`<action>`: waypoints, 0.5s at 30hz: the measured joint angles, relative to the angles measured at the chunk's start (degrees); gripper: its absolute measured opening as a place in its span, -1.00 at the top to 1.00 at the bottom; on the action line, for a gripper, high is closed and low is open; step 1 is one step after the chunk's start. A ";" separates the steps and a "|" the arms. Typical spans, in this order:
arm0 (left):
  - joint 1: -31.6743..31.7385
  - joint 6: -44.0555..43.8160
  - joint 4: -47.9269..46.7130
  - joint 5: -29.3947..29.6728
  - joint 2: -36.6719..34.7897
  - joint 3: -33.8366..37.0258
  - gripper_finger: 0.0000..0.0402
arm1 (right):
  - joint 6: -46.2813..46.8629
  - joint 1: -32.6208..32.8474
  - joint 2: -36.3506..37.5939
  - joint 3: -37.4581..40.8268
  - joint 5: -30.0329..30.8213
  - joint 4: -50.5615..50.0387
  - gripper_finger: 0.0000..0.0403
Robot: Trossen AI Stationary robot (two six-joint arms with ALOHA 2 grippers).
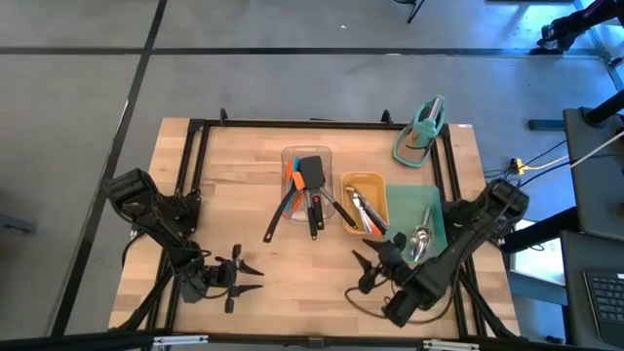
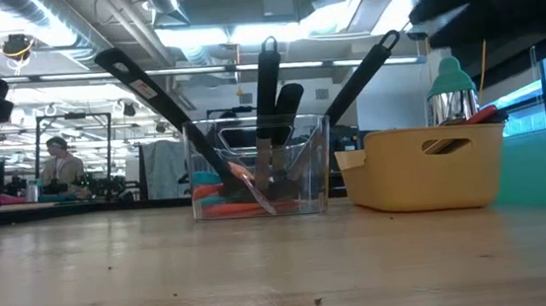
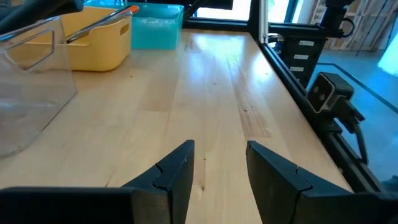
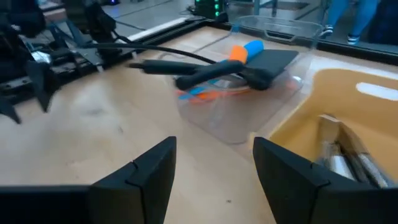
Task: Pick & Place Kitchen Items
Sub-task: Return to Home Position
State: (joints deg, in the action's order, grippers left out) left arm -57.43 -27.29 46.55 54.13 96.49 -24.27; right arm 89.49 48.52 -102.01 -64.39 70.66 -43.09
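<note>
Left end effector point(image 3: 221, 155) and right end effector point(image 4: 214, 152) hang open, empty; fold each back clear of utensil handles point(image 1: 276, 222) jutting from the transparent bin point(image 1: 327, 154).

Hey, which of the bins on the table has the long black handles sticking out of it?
The clear bin: black handles lean out over its rim. The yellow bin beside it holds shiny metal pieces.

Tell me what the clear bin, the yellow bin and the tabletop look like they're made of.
Clear bin: likely hard transparent plastic, maybe acrylic; see-through walls with glossy glints.
Yellow bin: opaque moulded plastic, matte, with rounded corners and a handle slot.
Tabletop: light wood; grain lines and plank seams show.
</note>
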 joint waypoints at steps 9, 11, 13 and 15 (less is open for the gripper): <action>1.93 1.51 1.05 -0.11 0.00 0.00 0.30 | -8.46 -2.47 11.27 12.44 -2.75 7.00 -0.08; 2.16 1.54 0.74 -0.07 0.00 0.00 0.30 | -12.01 -2.82 14.98 13.41 -2.74 7.42 -0.08; 2.81 1.89 0.59 -0.02 0.00 0.00 0.30 | -17.15 -2.77 19.06 14.34 -2.43 7.89 -0.08; 3.32 1.88 -0.05 0.08 0.00 -0.01 0.30 | -23.25 -2.34 22.62 15.17 -1.41 10.94 -0.08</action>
State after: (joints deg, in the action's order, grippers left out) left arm -54.11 -25.41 46.50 54.21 96.49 -24.28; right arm 66.24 46.18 -79.39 -49.22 69.25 -32.15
